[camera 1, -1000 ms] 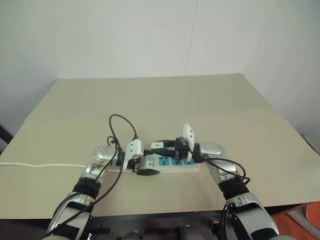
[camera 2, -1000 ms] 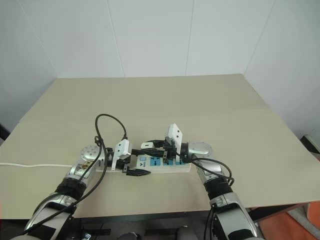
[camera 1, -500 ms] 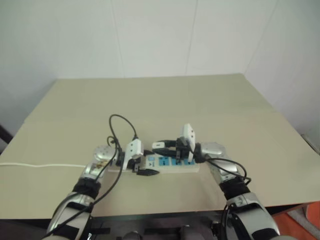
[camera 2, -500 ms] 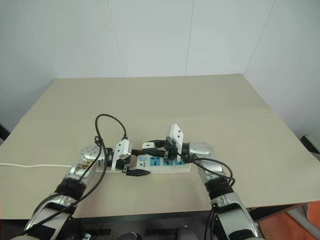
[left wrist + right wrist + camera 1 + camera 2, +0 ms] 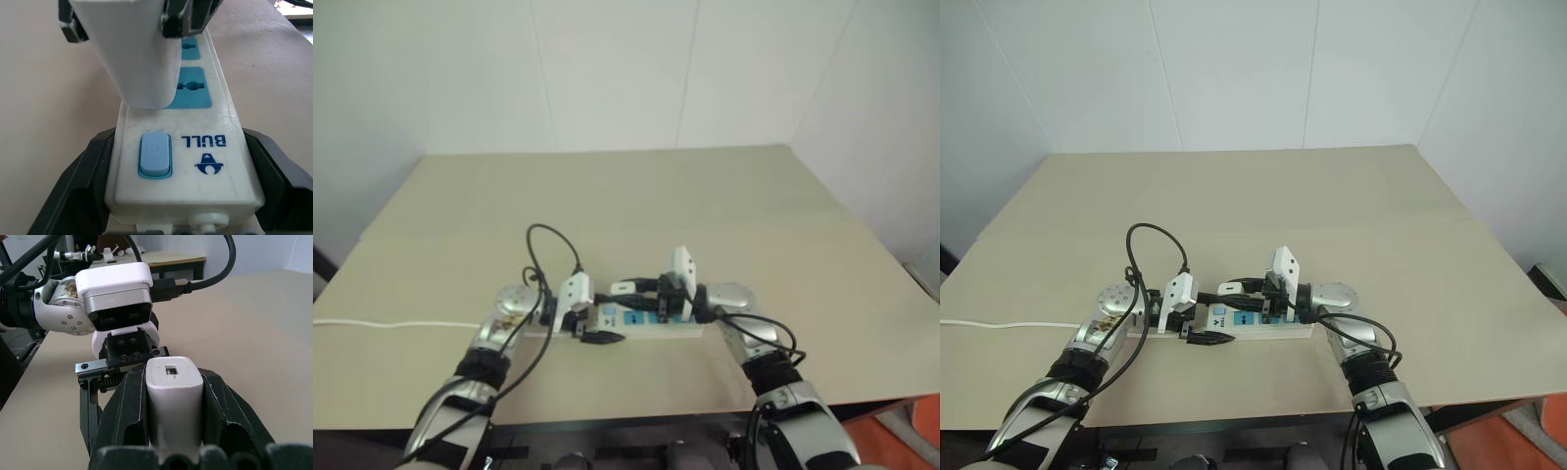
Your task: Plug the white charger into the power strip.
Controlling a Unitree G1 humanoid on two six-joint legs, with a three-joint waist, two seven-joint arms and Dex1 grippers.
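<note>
Strip clamped at its switch end by left gripper, charger pinched in right gripper over the strip's sockets, table beneath.

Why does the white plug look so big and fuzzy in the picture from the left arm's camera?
In the left wrist view the white charger hangs very near the lens, so it looms large and soft-edged, while the power strip and its printed letters stay crisp. In the right wrist view the charger is sharp and so are the far tables. The left eye view looks dimmer and greyer than the right eye view.
</note>
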